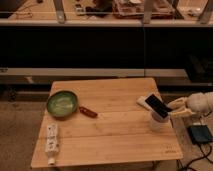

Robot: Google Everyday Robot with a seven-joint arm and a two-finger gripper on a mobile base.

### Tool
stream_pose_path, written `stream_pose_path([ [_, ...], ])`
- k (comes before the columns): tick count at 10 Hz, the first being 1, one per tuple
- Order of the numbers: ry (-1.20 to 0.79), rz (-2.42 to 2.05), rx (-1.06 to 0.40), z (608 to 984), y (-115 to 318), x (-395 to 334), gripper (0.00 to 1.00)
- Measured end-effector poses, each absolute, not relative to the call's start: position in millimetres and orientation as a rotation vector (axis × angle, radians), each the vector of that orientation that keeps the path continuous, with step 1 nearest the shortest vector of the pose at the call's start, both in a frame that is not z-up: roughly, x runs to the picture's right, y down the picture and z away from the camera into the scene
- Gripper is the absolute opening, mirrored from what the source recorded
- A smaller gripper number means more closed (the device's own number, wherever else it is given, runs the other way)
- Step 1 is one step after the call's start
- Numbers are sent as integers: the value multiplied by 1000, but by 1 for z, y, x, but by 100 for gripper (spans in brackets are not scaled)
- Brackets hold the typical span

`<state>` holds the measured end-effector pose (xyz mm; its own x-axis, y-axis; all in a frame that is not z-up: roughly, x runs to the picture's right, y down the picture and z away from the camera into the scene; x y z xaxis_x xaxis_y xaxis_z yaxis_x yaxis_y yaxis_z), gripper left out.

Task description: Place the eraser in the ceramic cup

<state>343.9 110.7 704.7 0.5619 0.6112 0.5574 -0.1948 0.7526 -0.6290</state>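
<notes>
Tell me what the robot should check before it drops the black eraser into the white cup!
1. Hand holding the eraser: ok, it grips one end.
2. Eraser over the ceramic cup: ok, its lower end is at the cup's mouth.
3. Eraser tilt: not ok, it slants; a straighter drop may be safer.
4. Cup upright on the table: ok.
5. Cup empty inside: cannot tell.
6. Green bowl and red-handled tool out of the way: ok, both sit far to the left.
</notes>
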Motion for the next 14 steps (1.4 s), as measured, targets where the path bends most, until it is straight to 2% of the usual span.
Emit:
stream_pose_path([
  [3, -842, 527, -564, 711, 122, 354, 2],
  [6, -819, 522, -578, 713, 127, 361, 30],
  [10, -796, 513, -598, 715, 129, 362, 72],
  [12, -793, 507, -603, 716, 127, 360, 80],
  [14, -782, 503, -607, 717, 127, 359, 80],
])
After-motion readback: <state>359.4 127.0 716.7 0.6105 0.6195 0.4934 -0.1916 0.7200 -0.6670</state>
